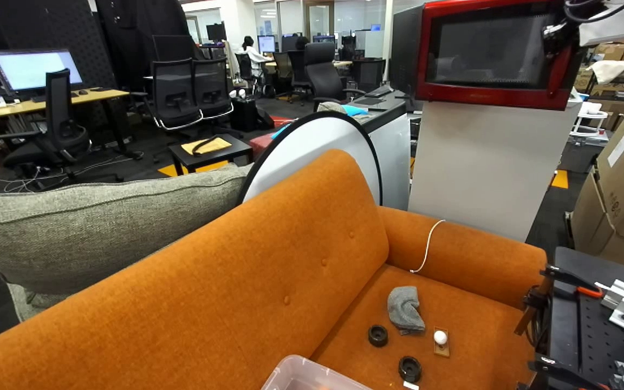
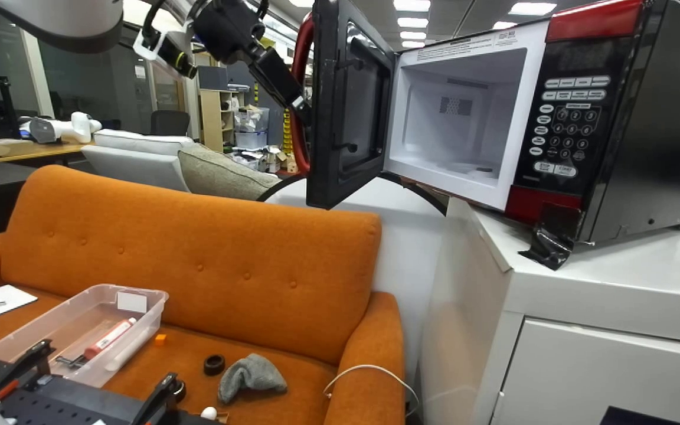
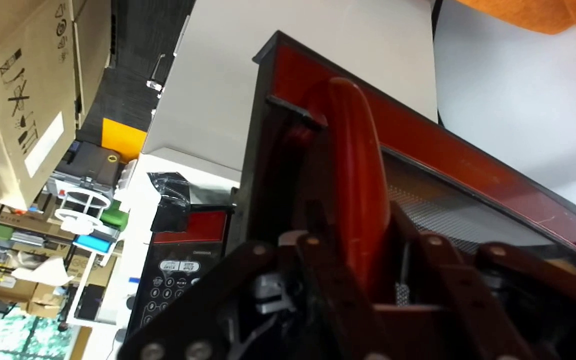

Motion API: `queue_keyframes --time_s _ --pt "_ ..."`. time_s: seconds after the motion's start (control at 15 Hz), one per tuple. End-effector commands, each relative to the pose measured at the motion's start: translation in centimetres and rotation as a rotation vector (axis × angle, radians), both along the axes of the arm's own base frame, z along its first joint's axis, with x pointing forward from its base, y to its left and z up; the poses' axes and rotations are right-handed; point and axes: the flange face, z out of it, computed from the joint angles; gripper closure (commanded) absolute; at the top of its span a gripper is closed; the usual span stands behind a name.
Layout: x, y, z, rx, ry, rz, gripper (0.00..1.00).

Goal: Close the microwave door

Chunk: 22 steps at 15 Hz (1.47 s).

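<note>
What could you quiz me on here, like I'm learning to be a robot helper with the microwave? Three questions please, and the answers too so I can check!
1. True or false: the microwave door stands open.
2. Pick one. The cabinet under the microwave is: a) orange; b) white; c) blue.
3. In the wrist view, which red part of the door shows between the two sides of the gripper?

Key: 1. True. 2. b. 3. The handle.
</note>
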Motion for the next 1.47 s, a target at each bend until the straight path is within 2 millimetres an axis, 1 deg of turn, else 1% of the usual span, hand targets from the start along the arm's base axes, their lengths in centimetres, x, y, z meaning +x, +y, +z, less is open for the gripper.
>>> queue_keyframes --time_s 0.0,0.13,0.4,0.6,0.93,1.13,1.4 --pt "1.1 -1.3 0.5 -0.058 0.028 0.001 0.92" --pt "1.3 -2.1 0.6 -0.074 0.031 -0.011 0.92" --pt "1.9 -4.5 1.0 -0.107 0.040 -0.037 0.92" --pt "2.7 -6.3 1.3 -0.113 0.059 -0.021 0.92" --pt "4.4 -7.9 2.1 -0.112 0.092 0.017 0.92" --pt "4.6 -9.6 2.5 -0.096 0.078 0.005 0.92" --pt "4.6 -11.4 2.5 -0.083 0.074 -0.013 0.92"
